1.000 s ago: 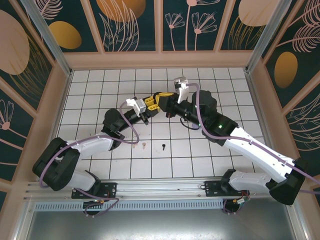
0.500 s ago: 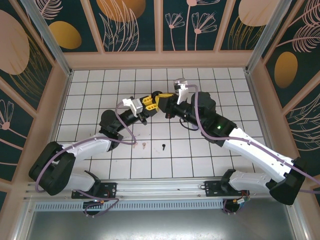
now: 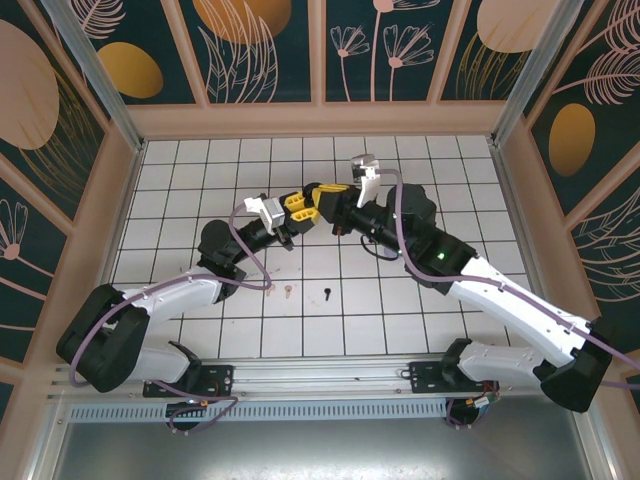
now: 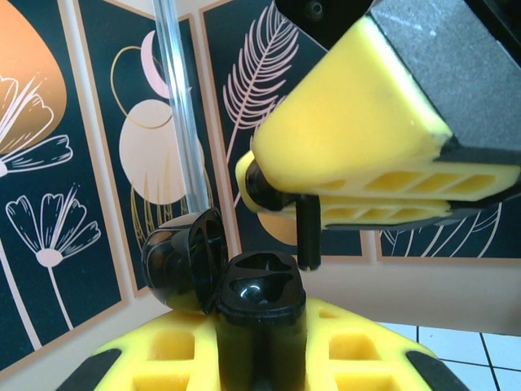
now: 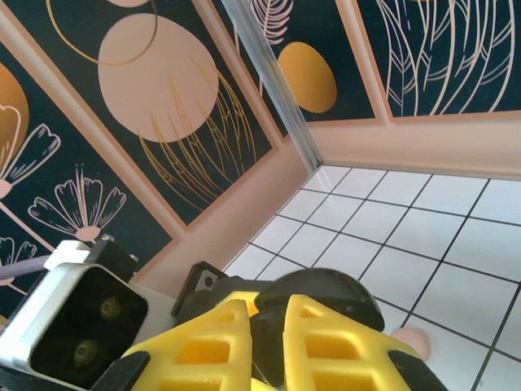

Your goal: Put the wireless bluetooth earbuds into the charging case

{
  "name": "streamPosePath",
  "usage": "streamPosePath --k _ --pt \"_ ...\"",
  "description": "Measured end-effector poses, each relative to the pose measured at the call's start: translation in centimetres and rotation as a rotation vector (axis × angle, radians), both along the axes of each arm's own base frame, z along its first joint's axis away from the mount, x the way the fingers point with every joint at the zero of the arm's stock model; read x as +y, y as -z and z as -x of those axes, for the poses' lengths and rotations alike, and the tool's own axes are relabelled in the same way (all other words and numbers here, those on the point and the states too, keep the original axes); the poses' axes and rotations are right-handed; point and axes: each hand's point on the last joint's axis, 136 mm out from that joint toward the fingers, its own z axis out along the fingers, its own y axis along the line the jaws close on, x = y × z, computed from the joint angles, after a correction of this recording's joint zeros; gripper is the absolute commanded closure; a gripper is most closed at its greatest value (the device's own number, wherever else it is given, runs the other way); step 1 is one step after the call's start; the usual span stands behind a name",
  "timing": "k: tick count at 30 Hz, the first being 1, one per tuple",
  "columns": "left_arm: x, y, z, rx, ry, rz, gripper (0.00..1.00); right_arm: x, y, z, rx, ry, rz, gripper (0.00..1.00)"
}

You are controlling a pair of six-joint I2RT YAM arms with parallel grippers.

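In the left wrist view, a black charging case (image 4: 259,314) stands upright with my left gripper (image 4: 260,346) shut on it. Its lid (image 4: 191,261) hangs open to the left, and the near slot is empty. Just above the far slot hangs a black earbud (image 4: 308,236), stem down, with my right gripper (image 4: 358,163) shut on it. From above, the left gripper (image 3: 296,208) and right gripper (image 3: 322,199) meet tip to tip over the middle of the floor. A pink earbud (image 3: 288,291) and a black earbud (image 3: 328,293) lie on the tiles nearer the bases.
A second small pinkish bud (image 3: 270,292) lies left of the pink one. In the right wrist view the right gripper (image 5: 269,318) frames the case lid (image 5: 330,292), with a pink rounded thing (image 5: 407,337) on the tiles beyond. Wooden walls (image 3: 320,118) ring the floor.
The left arm has shifted slightly left and away from the bases, case in its grip. The right gripper has barely moved. The buds on the floor lie where they were.
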Motion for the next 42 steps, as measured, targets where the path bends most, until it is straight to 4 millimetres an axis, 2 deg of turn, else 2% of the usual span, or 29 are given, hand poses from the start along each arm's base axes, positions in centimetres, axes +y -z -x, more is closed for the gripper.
streamPosePath --k 11,22,42 --pt "-0.1 0.1 0.2 0.004 0.014 -0.001 1.0 -0.1 -0.6 0.1 -0.013 0.0 -0.016 0.87" --pt "-0.6 0.4 0.5 0.017 0.031 -0.014 1.0 0.6 0.7 -0.6 0.009 0.005 0.012 0.89" --pt "-0.7 0.1 0.4 0.015 0.031 -0.013 1.0 -0.3 0.7 -0.3 0.009 0.024 0.013 0.9"
